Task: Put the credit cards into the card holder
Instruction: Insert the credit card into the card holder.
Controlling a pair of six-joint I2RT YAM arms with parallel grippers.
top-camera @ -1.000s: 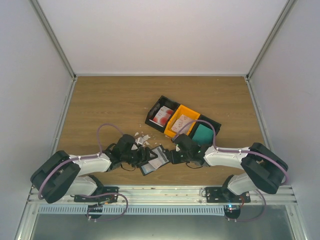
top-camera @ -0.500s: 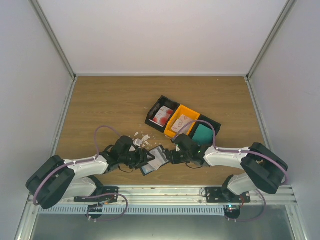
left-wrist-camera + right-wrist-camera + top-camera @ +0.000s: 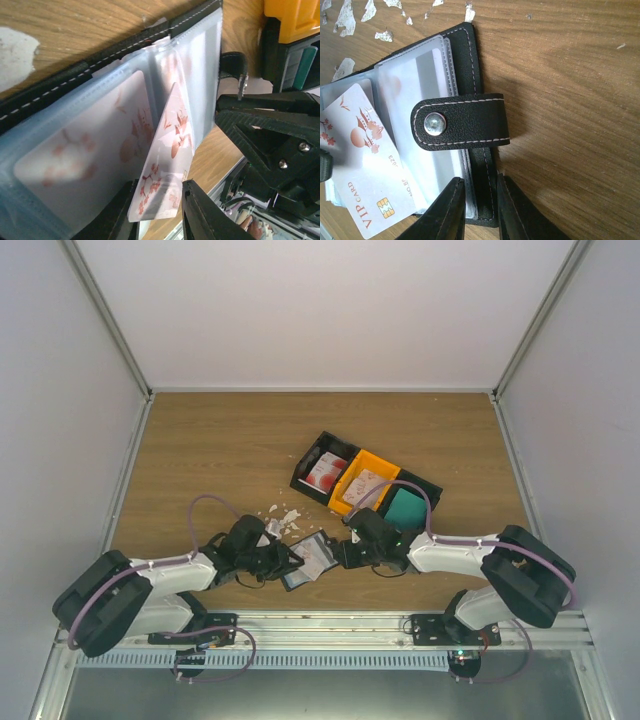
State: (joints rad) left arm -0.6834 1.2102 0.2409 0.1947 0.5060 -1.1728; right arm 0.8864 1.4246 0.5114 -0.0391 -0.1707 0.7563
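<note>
The black card holder point(image 3: 312, 558) lies open on the table between both arms, its clear sleeves point(image 3: 90, 150) showing a red-and-white card inside. My left gripper point(image 3: 159, 186) is closing around a red-and-white credit card point(image 3: 167, 160) that stands on edge, its far end in a sleeve. In the right wrist view that card point(image 3: 362, 165) sticks out at the holder's left. My right gripper point(image 3: 480, 181) is part open over the card holder's point(image 3: 465, 122) black cover edge, below the snap strap. More credit cards lie in the bins point(image 3: 325, 472).
Three joined bins sit behind the holder: a black one with red-and-white cards, an orange one point(image 3: 365, 483) with pale cards, and a black one with teal cards point(image 3: 405, 505). Small white scraps point(image 3: 280, 515) are scattered on the wood left of the holder.
My left gripper's jaws have partly closed around the red-and-white card, and the left arm has dropped lower and nearer. The right gripper and the holder have stayed put.
</note>
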